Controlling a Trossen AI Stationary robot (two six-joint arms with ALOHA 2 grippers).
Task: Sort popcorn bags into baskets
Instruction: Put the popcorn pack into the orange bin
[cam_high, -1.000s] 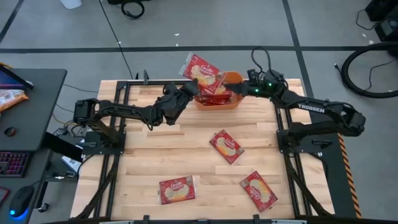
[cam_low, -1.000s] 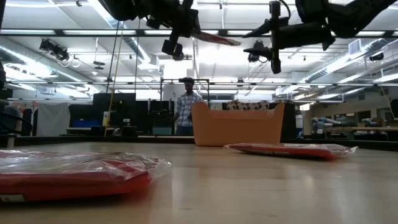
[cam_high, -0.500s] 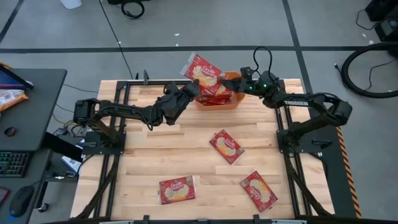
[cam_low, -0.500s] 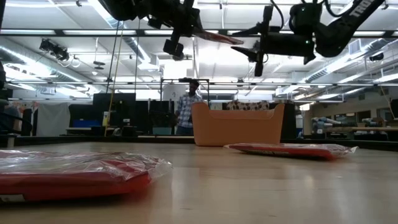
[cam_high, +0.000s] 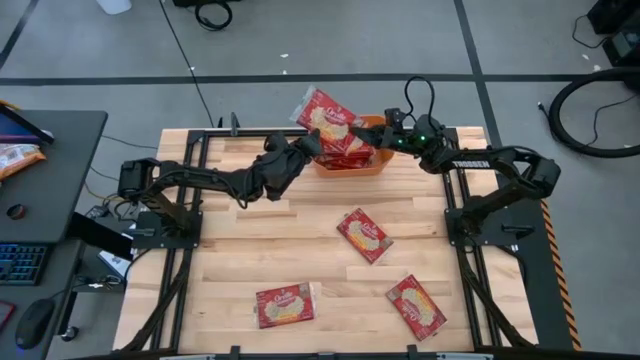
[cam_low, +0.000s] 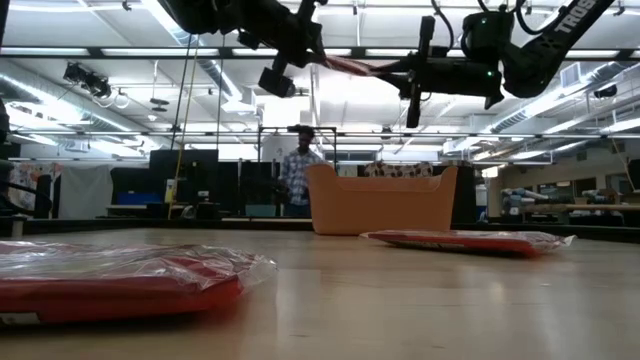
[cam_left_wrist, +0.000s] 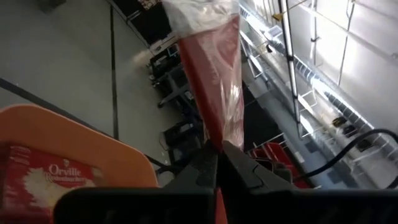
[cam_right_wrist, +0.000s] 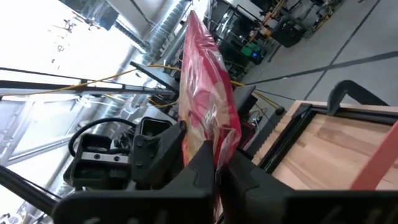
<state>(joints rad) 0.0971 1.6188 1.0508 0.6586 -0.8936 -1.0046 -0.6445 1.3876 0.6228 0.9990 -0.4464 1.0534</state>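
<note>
An orange plastic basket (cam_high: 352, 158) is seen at the 12 o'clock edge of the wooden table (cam_high: 240, 255). Red popcorn bags (cam_high: 350, 150) are lying inside it; their number cannot be counted, since they overlap and are partly covered from above. In the left wrist view, one of them is shown against the orange wall with an "Orville" label (cam_left_wrist: 59, 180).

One more popcorn bag (cam_high: 325, 112) is held in the air above the basket, toward its 10 o'clock corner. It is pinched from one side by the left tool (cam_high: 310, 146), whose fingers are pressed together on the lower edge of the packet (cam_left_wrist: 214, 81). From the opposite side it is gripped by the right tool (cam_high: 385, 128), whose fingers are closed on the same packet (cam_right_wrist: 208, 118).

Three further popcorn bags are lying flat on the table: one near the centre (cam_high: 364, 235), one toward 6 o'clock (cam_high: 285, 305), and one toward 5 o'clock (cam_high: 416, 307), all well apart from each other.

A person (cam_low: 297, 178) is visible in the room beyond the table.
</note>
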